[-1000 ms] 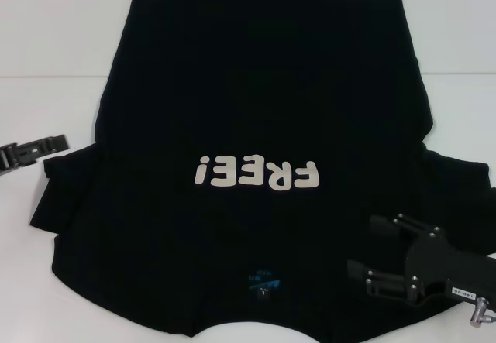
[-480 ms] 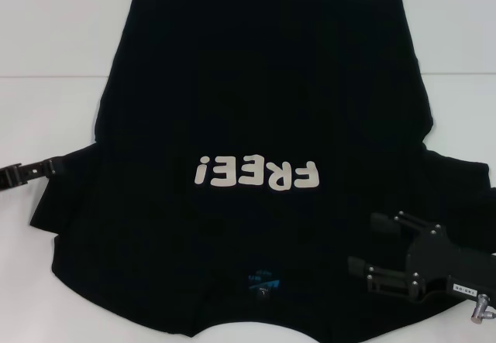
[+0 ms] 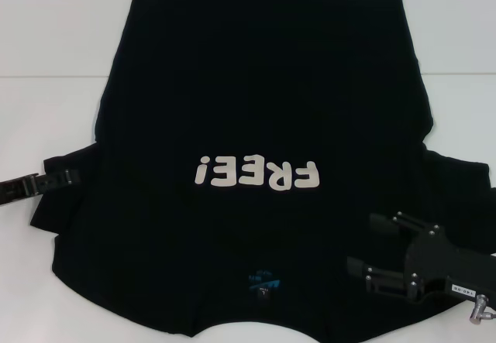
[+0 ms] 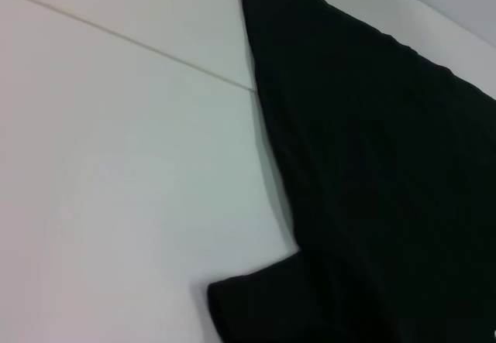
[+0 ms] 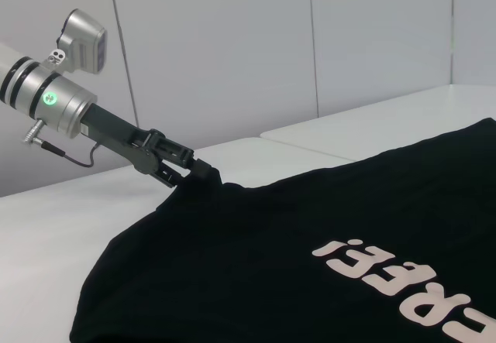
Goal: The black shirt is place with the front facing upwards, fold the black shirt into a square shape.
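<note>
Left gripper (image 3: 68, 177) sits low at the left sleeve edge of the black shirt (image 3: 263, 111), which lies spread flat, lettering up, on the white table (image 3: 46, 56); its fingers have not closed. Right gripper (image 3: 368, 254) hovers over the right shoulder, fingers apart. It looks like the first-fold grasp, and next both need a firm pinch on fabric.

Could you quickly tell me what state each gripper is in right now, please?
Left gripper: at the sleeve of the black shirt; open.
Right gripper: open, holding nothing, over the shirt.
</note>
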Controlling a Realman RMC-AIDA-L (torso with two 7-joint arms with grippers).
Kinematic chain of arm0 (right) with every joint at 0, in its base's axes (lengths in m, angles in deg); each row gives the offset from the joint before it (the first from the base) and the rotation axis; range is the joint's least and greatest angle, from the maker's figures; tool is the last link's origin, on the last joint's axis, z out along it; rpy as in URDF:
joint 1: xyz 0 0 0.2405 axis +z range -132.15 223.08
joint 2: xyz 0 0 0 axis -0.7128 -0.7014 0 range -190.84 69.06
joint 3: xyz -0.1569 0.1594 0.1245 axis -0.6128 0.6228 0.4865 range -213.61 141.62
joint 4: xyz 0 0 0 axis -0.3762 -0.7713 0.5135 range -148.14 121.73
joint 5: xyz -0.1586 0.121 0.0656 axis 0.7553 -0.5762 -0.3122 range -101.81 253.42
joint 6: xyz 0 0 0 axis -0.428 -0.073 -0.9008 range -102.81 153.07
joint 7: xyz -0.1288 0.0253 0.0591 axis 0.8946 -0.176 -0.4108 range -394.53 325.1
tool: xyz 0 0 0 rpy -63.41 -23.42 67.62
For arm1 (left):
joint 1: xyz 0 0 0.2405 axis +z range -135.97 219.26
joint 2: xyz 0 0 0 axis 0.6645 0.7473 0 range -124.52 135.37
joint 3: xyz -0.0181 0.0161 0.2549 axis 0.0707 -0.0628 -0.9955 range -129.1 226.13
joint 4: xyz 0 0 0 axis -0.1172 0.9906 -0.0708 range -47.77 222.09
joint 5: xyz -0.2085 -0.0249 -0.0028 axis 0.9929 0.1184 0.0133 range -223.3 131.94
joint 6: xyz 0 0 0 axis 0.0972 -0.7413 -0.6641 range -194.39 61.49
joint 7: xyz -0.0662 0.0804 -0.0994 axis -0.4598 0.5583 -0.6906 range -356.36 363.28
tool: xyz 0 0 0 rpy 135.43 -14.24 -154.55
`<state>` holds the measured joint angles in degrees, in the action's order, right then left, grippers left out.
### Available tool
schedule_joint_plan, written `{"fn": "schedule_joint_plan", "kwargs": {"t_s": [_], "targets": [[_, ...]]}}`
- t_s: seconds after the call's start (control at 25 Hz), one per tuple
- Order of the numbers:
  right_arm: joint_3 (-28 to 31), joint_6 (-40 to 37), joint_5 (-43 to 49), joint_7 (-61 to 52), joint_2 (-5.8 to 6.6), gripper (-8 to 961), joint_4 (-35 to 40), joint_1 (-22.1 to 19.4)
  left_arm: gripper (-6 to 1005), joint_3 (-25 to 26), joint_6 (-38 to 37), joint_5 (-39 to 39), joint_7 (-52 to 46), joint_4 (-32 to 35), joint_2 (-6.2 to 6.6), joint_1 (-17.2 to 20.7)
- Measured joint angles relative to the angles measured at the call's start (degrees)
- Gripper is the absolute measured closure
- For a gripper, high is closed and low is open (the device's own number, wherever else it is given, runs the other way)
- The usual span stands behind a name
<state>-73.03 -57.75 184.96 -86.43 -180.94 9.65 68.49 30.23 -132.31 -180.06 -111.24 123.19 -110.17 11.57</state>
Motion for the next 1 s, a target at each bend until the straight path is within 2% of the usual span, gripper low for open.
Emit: {"fn": "schedule_joint_plan", "kwargs": {"t_s": [0.4,0.64,1.0], "targets": [[0.2,-0.2,0.0,0.0,-0.01,56,0.0,-0.2,101,-4.0,-0.7,0.0,-0.4,-0.4,-0.43,-0.5],[0.2,-0.4,0.0,0.0,0.01,56,0.0,-0.4,114,-4.2,0.5,0.1,-2.4,0.4,-0.79,-0.2],[0.1,-0.4,0.0,0.0,-0.02,56,0.0,-0.3,421,-3.8,1.5,0.5,-2.3,0.5,-0.86,-0.1]]}}
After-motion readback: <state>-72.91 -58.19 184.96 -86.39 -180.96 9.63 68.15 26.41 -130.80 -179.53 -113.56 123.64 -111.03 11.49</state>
